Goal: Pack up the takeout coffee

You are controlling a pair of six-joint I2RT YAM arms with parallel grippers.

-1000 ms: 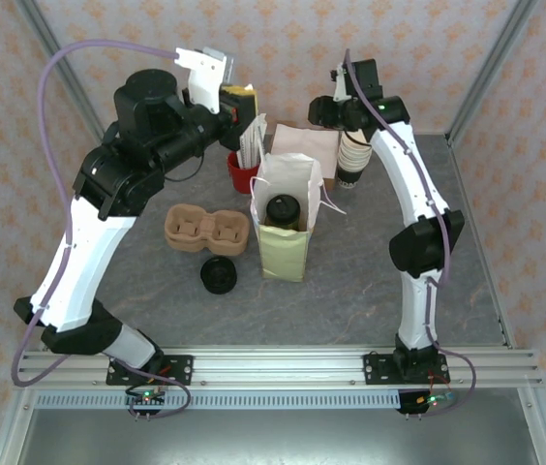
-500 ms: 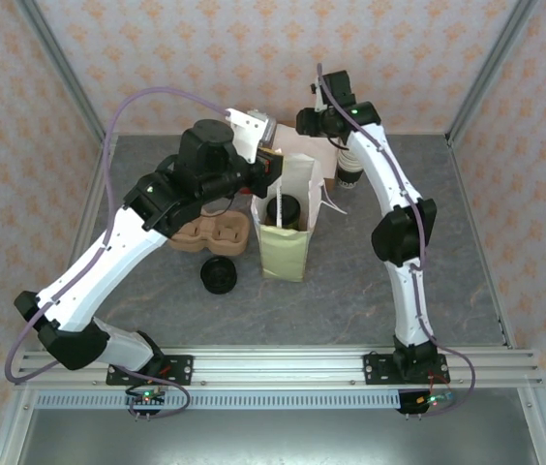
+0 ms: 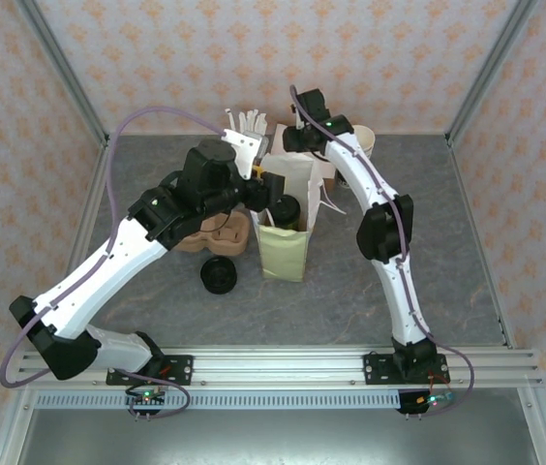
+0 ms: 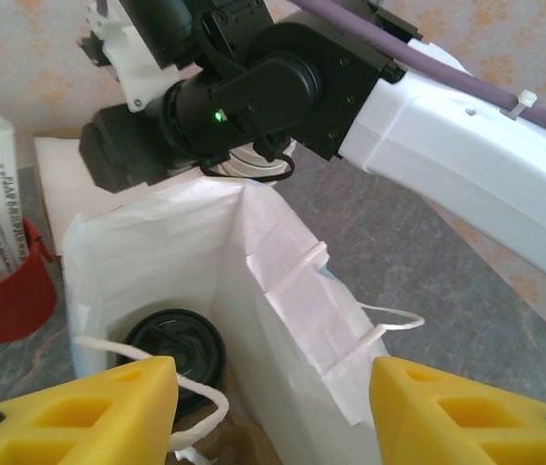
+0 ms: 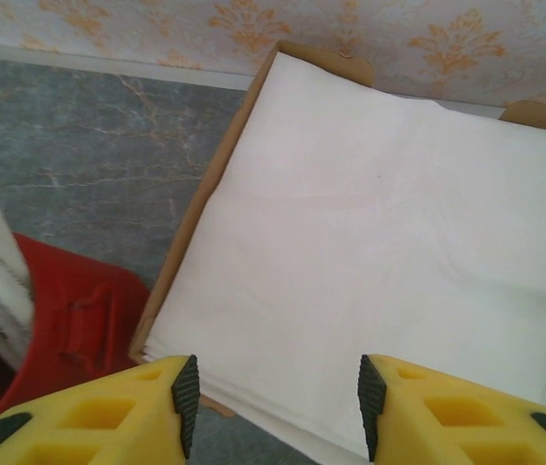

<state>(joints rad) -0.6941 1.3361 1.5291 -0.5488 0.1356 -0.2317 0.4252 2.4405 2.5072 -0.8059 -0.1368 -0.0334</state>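
The takeout coffee [image 3: 284,210] stands inside the white paper bag [image 3: 283,247]. Its black lid [image 4: 178,347] shows deep in the bag's mouth [image 4: 283,291], and its sides are hidden. My left gripper [image 3: 265,189] hovers at the bag's top left edge. In the left wrist view this gripper [image 4: 273,417] is open, one yellow finger over the inside and one outside the bag's wall, a string handle [image 4: 191,397] lying by the inner finger. My right gripper [image 3: 290,139] is behind the bag, open [image 5: 278,417] above a stack of white napkins [image 5: 389,252].
A red cup [image 4: 7,300] of wrapped sticks stands left of the bag. A brown cup carrier [image 3: 210,232] and a black round disc [image 3: 219,275] lie at the bag's left front. Cream paper cups [image 3: 363,141] stand at the back right. The napkins sit in a cardboard box [image 5: 210,184].
My left gripper came down from high at the back to the bag's mouth and opened. My right gripper moved left from the cup stack to over the napkins.
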